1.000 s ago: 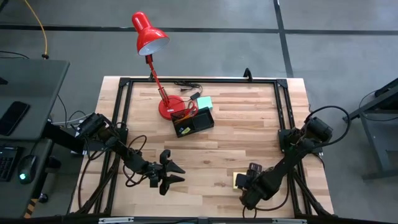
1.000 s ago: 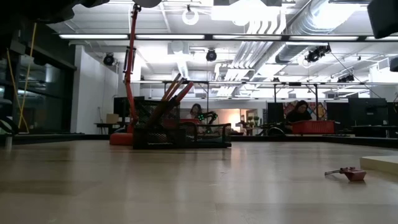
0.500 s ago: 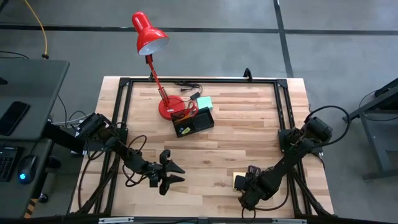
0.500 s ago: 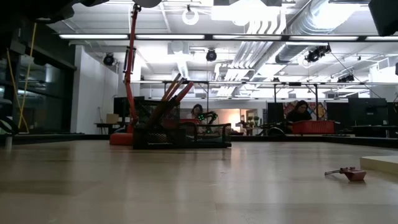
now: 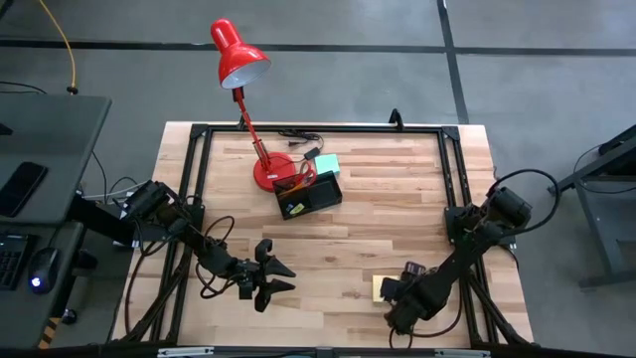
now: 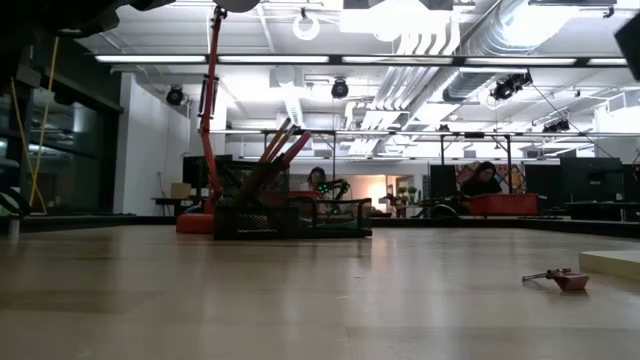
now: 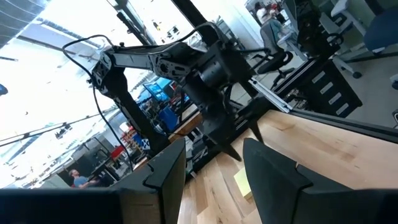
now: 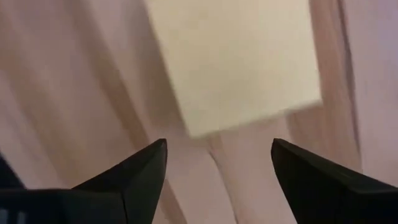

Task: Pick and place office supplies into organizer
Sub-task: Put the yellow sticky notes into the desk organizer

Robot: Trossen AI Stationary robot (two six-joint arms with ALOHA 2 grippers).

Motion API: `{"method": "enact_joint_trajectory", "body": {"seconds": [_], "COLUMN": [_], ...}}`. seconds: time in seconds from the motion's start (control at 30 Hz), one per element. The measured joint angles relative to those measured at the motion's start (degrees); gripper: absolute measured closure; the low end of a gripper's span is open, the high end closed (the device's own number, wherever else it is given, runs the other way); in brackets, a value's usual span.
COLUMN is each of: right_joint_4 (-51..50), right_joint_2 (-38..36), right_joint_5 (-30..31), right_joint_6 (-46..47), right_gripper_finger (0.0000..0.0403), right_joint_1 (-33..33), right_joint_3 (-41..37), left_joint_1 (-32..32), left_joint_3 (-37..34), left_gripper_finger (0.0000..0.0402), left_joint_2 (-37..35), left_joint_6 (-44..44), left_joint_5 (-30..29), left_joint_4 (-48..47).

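Wooden table (image 5: 378,219) first: at seven o'clock the left gripper (image 5: 270,278) waits, fingers spread, empty. The organizer (image 5: 309,195) sits near twelve. At five o'clock the right gripper (image 5: 395,290) hangs spread wide over the yellow sticky pad (image 8: 233,59), not gripping; closing off-centre could nudge the flat pad away.

Probably an open lab or workshop: exposed ceiling ducts (image 6: 470,45), strip lights, workbenches (image 6: 500,205), concrete floor (image 5: 547,89).
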Motion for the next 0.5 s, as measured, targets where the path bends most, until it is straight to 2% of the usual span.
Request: {"method": "enact_joint_trajectory", "body": {"seconds": [0.33,0.5], "right_joint_4": [-9.33,-17.64], "right_joint_2": [0.00,0.00], "right_joint_5": [0.32,8.35], "right_joint_6": [0.99,2.02], "right_gripper_finger": [0.0127,0.0127], "right_joint_1": [-0.16,-0.58], "right_joint_3": [0.00,0.00], "left_joint_1": [-0.02,-0.02], "left_joint_3": [0.00,0.00], "left_gripper_finger": [0.0250,0.0250], "left_joint_2": [-0.10,-0.13], "left_joint_6": [1.00,0.94], "left_joint_5": [0.07,0.07], "left_joint_4": [0.01,0.01]}}
